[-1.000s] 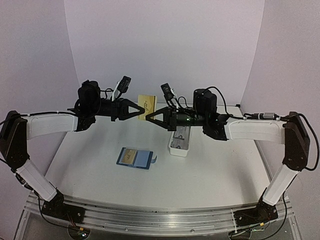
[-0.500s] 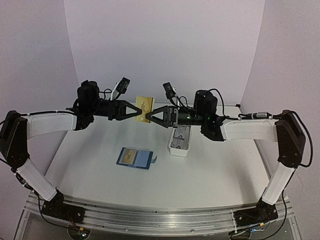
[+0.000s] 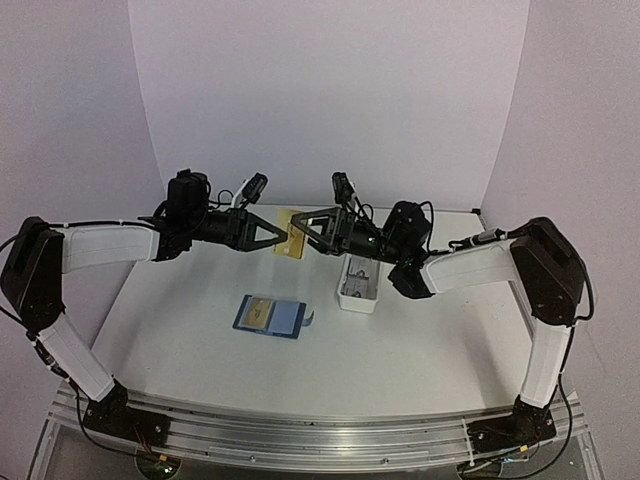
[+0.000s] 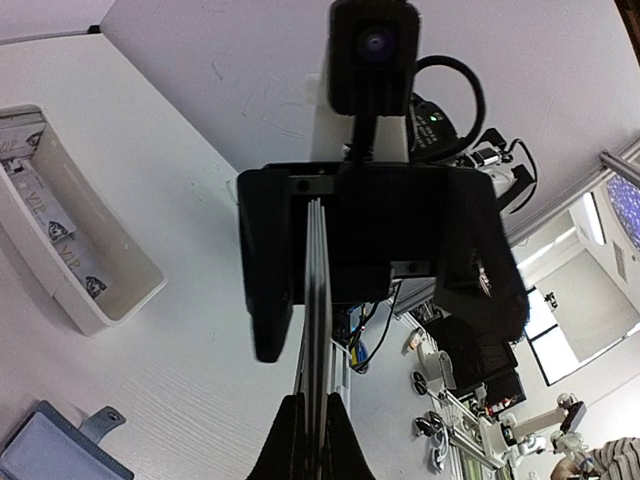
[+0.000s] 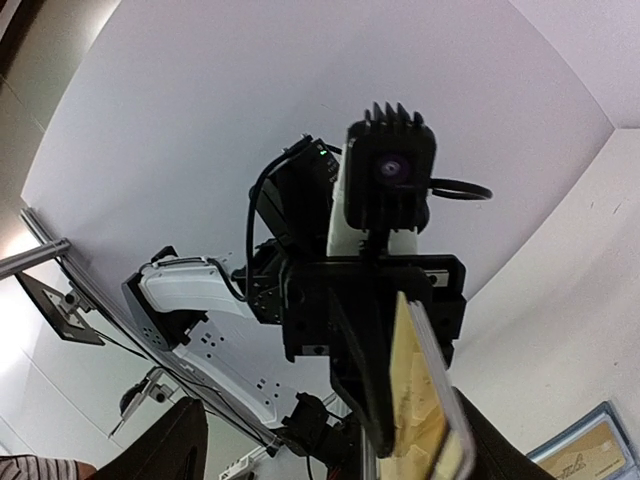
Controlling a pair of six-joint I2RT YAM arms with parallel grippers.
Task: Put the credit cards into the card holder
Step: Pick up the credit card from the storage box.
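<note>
Cards (image 3: 291, 233): a thin stack with a tan face, held in mid-air above the far middle of the table (image 3: 430, 340), standing on edge. The left wrist view shows it edge-on as several thin lines; the exact count cannot be told.

Left gripper (image 3: 278, 236): jaws closed narrow on the near edge of the cards, pinching them flat between both fingers (image 4: 292, 440). The arm reaches in level from the left.

Right gripper (image 3: 303, 222): faces the left one nose to nose from the right. Jaws are spread wide and the free end of the cards sits between them. One finger (image 4: 268, 300) stands just beside the stack with a gap showing; whether the other side touches cannot be told. No grip here.

Holder (image 3: 270, 316): blue, lying open and flat on the table, nearer the arm bases than the held cards and well below them. A tan card (image 3: 261, 312) lies on its left half, and the tab sticks out at its right edge.

Tray (image 3: 357, 300): long, white, just right of the holder and apart from it, under the right arm's wrist. Pale printed pieces lie in it; what they are cannot be told.
</note>
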